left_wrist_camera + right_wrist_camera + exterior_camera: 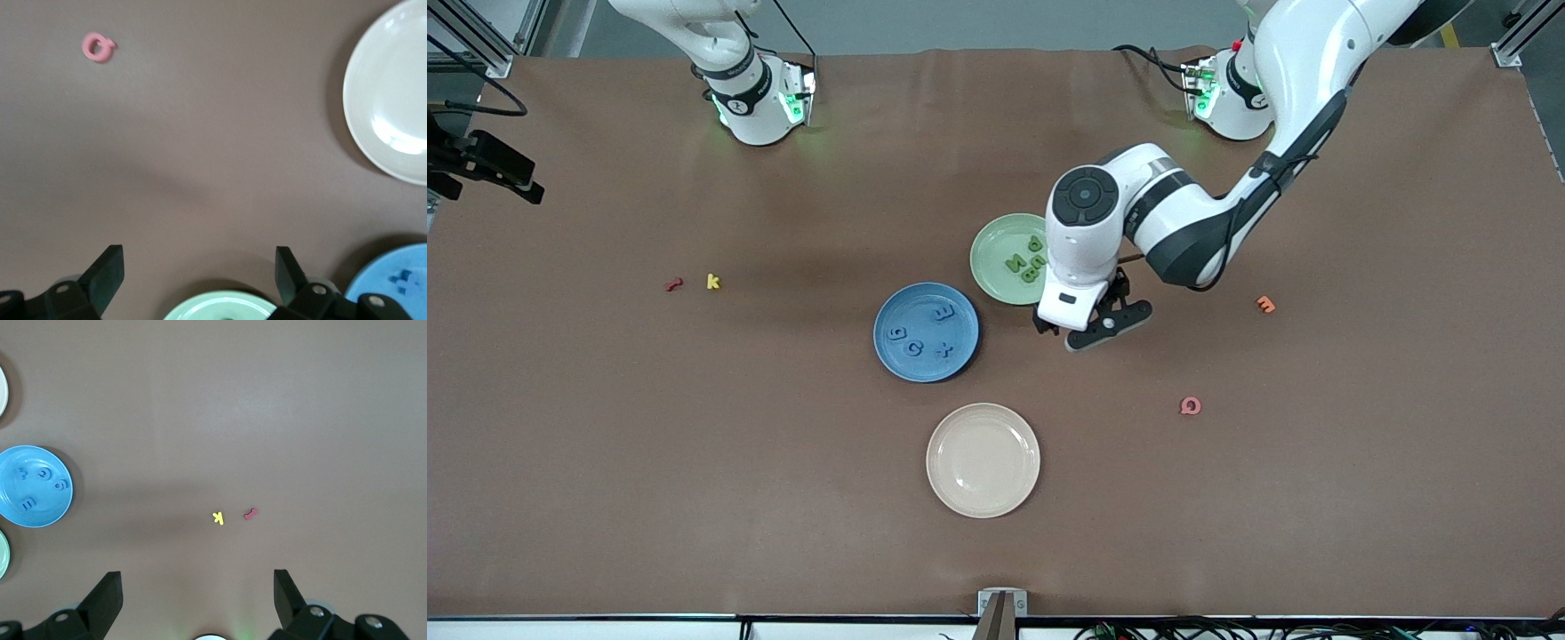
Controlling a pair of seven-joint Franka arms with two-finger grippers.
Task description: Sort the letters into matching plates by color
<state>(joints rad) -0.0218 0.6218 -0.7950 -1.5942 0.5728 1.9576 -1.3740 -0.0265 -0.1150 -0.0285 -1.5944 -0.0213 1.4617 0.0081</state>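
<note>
The letters, tiny chunky alphabet pieces, lay sorted: four blue letters [927,336] sat in the round matte blue plate [890,313], and the green letters [1026,258] sat in the round matte pale green plate [987,252], though the left arm hid part of that plate, so only three or so could be counted. The pale green plate lay just beside the blue plate, farther from the front camera and toward the left arm's end of the table. A round cream plate [960,484] lay nearer the camera than the blue plate.

The left gripper [1089,322] hung over the bare brown table [694,462] just beside the pale green plate, its fingers spread wide and holding nothing. The right gripper [197,603] waited over its own end of the table, likewise wide open and empty.

A small red letter [673,284] and a yellow letter [712,281] lay well apart from the blue plate toward the right arm's end; an orange letter [1264,304] and a pink letter [1190,406] lay toward the left arm's end.
</note>
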